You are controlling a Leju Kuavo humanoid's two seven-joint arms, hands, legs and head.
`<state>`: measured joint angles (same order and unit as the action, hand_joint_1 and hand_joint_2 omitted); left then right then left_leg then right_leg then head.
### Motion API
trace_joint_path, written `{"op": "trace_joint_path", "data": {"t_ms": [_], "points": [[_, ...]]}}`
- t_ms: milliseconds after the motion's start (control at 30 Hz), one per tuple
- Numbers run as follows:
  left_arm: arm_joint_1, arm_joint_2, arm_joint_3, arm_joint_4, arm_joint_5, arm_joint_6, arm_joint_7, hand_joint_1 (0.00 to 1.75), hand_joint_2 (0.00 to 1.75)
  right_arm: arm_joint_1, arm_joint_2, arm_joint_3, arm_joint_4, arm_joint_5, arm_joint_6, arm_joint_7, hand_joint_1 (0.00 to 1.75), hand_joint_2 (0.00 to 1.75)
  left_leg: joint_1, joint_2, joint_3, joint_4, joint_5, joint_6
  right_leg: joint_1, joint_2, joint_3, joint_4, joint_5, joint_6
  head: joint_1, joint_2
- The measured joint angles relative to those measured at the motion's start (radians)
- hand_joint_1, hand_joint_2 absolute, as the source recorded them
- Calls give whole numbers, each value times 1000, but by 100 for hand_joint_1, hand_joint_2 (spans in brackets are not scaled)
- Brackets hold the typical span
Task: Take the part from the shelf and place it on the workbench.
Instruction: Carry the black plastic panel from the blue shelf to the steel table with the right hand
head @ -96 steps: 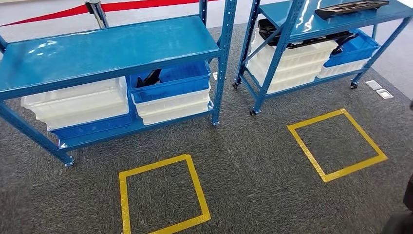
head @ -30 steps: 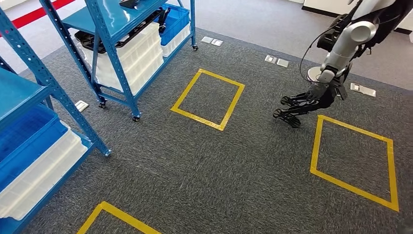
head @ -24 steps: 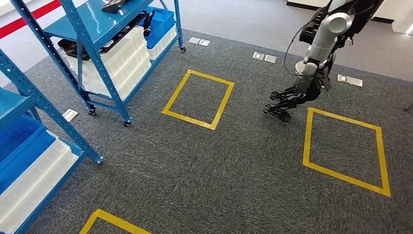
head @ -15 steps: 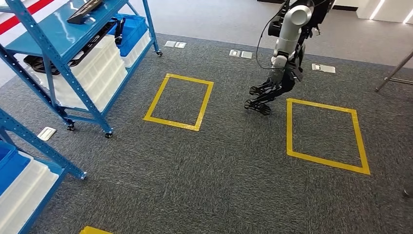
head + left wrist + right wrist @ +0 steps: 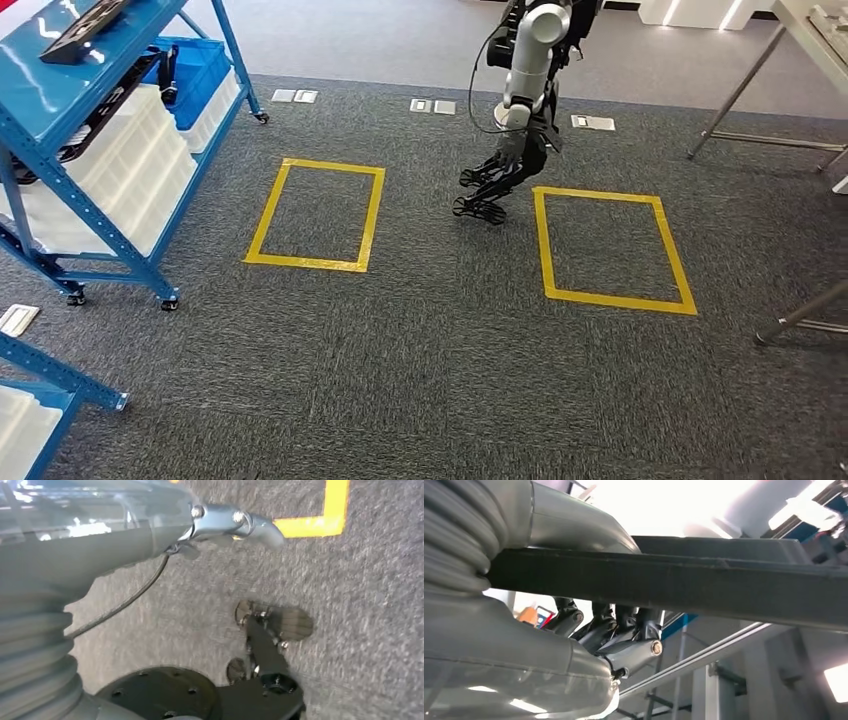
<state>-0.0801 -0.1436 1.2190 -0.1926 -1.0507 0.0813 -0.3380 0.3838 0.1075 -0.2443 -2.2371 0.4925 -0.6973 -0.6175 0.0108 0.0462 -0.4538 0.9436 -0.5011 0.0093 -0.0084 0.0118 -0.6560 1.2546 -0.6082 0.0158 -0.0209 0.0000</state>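
The right hand (image 5: 574, 650) grasps the black part (image 5: 684, 587), a long flat dark piece. In the right wrist view the part runs across between the thick grey thumb on one side and the dark fingers (image 5: 624, 625) curled against its other face. Bright ceiling lights and a grey metal frame lie beyond it in that view.

The left hand (image 5: 150, 540) holds nothing. Its silver-grey fingers (image 5: 280, 622) are released and apart, hanging over the grey carpet (image 5: 370, 605), with a corner of yellow floor tape (image 5: 335, 510) near them.

In the head view, two yellow tape squares are marked on the carpet: one (image 5: 315, 215) nearer the blue shelf (image 5: 60, 80) and one (image 5: 610, 245) towards the counter (image 5: 815, 25), whose edge and metal legs show at the far right. A silver arm (image 5: 525, 60) hangs down between the two squares, just beside the corner of the second; the dark feet below it stand on the carpet, and that view does not tell whose arm it is.

The blue shelf stands on castors at the left. A second black part (image 5: 85, 28) lies on its top level, and white bins (image 5: 130, 160) and a blue bin (image 5: 205, 75) sit on the level below. The shelf and the counter are well apart, on opposite sides of the carpet.
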Motion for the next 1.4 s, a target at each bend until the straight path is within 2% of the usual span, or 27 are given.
{"op": "trace_joint_path", "data": {"t_ms": [33,100,167,200,267,333,400,433,467,500,533,567,633,700,767,800,833,900,967,1000,1033,1100,1167,1233,1300,1367,1400], "points": [[0,3,0,0,-3,1,-4,0,175,-1,5,0,7,-15,0,-13,175,175,0,11,1,0,-2,-1,-1,-6,23,-47,29,0,0,0],[0,10,1,-1,-10,2,-13,0,175,-5,20,0,20,-50,0,-38,175,175,-2,30,7,1,-7,-8,-1,-54,104,-201,93,0,1,0],[2,21,1,-3,-13,7,-20,0,175,-9,34,0,37,-78,0,-53,175,175,-4,45,17,0,-18,-20,3,-97,153,-292,120,-1,-3,0],[3,26,1,-3,-11,11,-21,0,175,-11,40,0,49,-88,0,-57,175,175,-3,54,22,-2,-22,-26,7,-99,156,-301,121,-3,-5,0],[1,33,1,-6,-5,17,-21,0,175,-12,47,-1,70,-97,0,-60,175,175,3,69,34,-5,-29,-40,11,-72,158,-305,125,-14,-9,0],[0,38,2,-7,-2,21,-13,0,175,-15,50,-1,86,-97,0,-62,175,175,6,31,21,43,-61,-49,6,-48,162,-311,131,-28,-14,0],[4,41,3,-7,-2,24,0,0,175,-20,53,-1,97,-94,0,-63,175,175,5,-24,-45,180,-128,-51,3,-26,163,-312,133,-39,-22,0],[9,42,3,-7,-4,24,6,0,175,-21,54,-2,102,-92,0,-63,175,175,5,-35,-87,259,-159,-51,3,-14,162,-312,134,-42,-26,0],[13,43,3,-7,-6,25,11,0,175,-19,55,-2,106,-90,0,-62,175,175,5,-40,-122,316,-175,-51,4,0,162,-312,133,-43,-29,0],[16,43,4,-7,-7,25,15,0,175,-17,56,-3,108,-86,0,-61,175,175,5,-42,-142,338,-172,-50,5,13,162,-312,133,-43,-30,0],[18,43,4,-7,-10,24,19,0,175,-15,56,-3,110,-81,0,-57,175,175,4,-44,-141,313,-147,-48,6,26,163,-312,133,-43,-32,0],[18,42,4,-7,-15,24,21,0,175,-14,56,-3,111,-73,0,-52,175,175,2,-51,-120,251,-106,-44,7,38,165,-312,133,-43,-34,0],[17,39,5,-6,-26,21,22,0,175,-12,55,-3,111,-57,0,-42,175,175,-4,-93,-52,87,-26,-34,7,60,168,-311,133,-39,-37,0],[17,32,6,-6,-36,17,22,0,175,-11,53,0,110,-43,0,-28,175,175,-12,-125,-14,4,5,-24,7,81,169,-311,129,-28,-37,0],[15,23,6,-6,-44,13,21,0,175,-8,48,5,108,-29,0,-11,175,175,-15,-111,-8,-5,11,-16,7,103,169,-313,128,-16,-34,0],[12,19,6,-6,-46,13,21,0,175,-5,45,7,106,-20,0,-5,175,175,-14,-99,-5,-10,16,-11,6,100,167,-309,126,-12,-33,0],[10,17,6,-6,-46,13,21,0,175,-4,42,8,104,-10,0,3,175,175,-11,-86,-2,-15,21,-6,5,83,158,-288,112,-9,-30,0],[9,14,8,-6,-41,14,17,0,175,-1,36,11,99,14,0,21,175,175,-7,-57,0,-22,26,1,4,32,109,-184,50,-6,-20,0],[11,14,12,-6,-35,14,12,0,175,12,31,12,94,35,0,39,175,175,-5,-29,-2,-23,24,3,0,9,34,-40,-18,1,-13,0],[12,14,14,-6,-36,15,11,0,175,22,30,12,91,40,0,46,175,175,-4,-15,-3,-22,22,2,-3,6,10,4,-28,6,-13,0],[12,14,16,-6,-38,16,12,0,175,32,29,12,87,42,0,50,175,175,-1,-3,-2,-22,20,0,-7,3,6,6,-17,10,-12,0],[12,14,17,-6,-46,21,23,0,175,47,28,12,78,43,0,54,175,175,5,19,1,-20,15,-9,-16,-14,57,-102,48,22,-12,0],[13,22,19,-7,-46,27,33,0,175,50,27,13,72,38,0,53,175,175,7,39,8,-14,2,-25,-24,-64,129,-244,105,30,-9,0],[11,30,21,-8,-39,25,29,0,175,46,27,14,70,24,-1,47,175,175,6,55,17,-11,-12,-39,-22,-87,155,-298,119,24,-13,0],[6,31,23,-8,-33,17,13,0,175,41,27,13,70,10,-1,36,175,175,10,69,28,-14,-18,-46,-18,-63,153,-295,119,8,-20,0],[0,31,23,-7,-31,11,-4,0,175,33,27,13,70,0,-1,26,175,175,15,36,19,24,-47,-52,-18,-41,155,-296,121,-4,-25,0],[-2,31,23,-7,-30,9,-11,0,175,27,27,14,70,-3,-1,22,175,175,16,9,-7,79,-79,-54,-19,-32,156,-296,122,-10,-29,0]]}}
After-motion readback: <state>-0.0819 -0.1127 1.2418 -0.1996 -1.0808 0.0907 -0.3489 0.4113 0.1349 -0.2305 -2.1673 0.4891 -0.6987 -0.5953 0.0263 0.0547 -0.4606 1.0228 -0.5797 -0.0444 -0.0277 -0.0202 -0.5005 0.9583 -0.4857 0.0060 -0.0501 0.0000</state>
